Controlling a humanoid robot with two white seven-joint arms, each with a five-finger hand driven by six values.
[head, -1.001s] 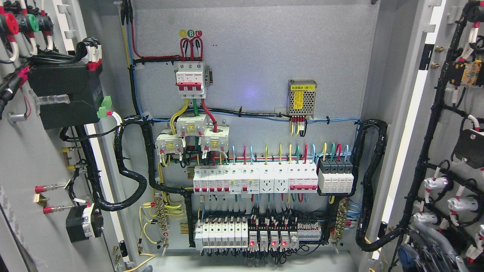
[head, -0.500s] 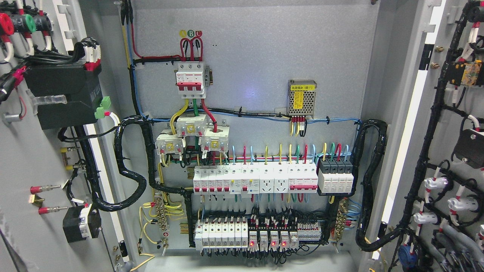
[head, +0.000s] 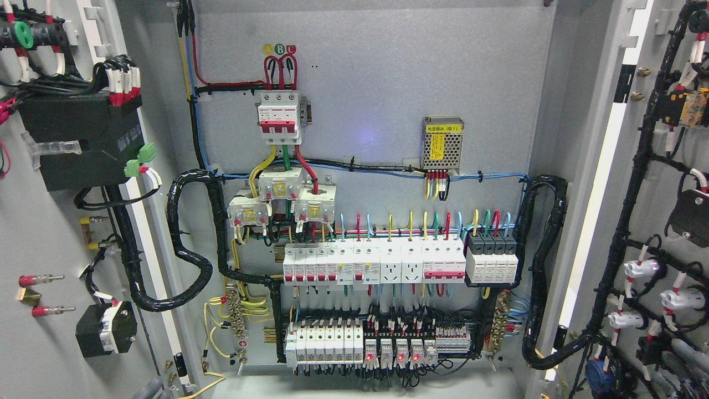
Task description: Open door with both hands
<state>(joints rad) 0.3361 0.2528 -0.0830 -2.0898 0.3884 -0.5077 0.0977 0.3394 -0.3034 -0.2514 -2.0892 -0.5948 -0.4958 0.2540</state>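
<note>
**Both cabinet doors open, hands partly seen**

Both hands show only partly in the head view, so their grip cannot be told. The left door (head: 39, 233) and right door (head: 653, 221), flat grey painted metal, stand swung wide at the picture's edges, each carrying black ribbed cable looms. Between them the back panel (head: 376, 83) holds white boxy breakers (head: 376, 263) with coloured wires.

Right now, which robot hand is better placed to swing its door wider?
Left, tentatively: a grey part sits at the bottom edge by the left door. Grey shapes low on the right door are the other hand; neither robot hand shows whole.
</note>
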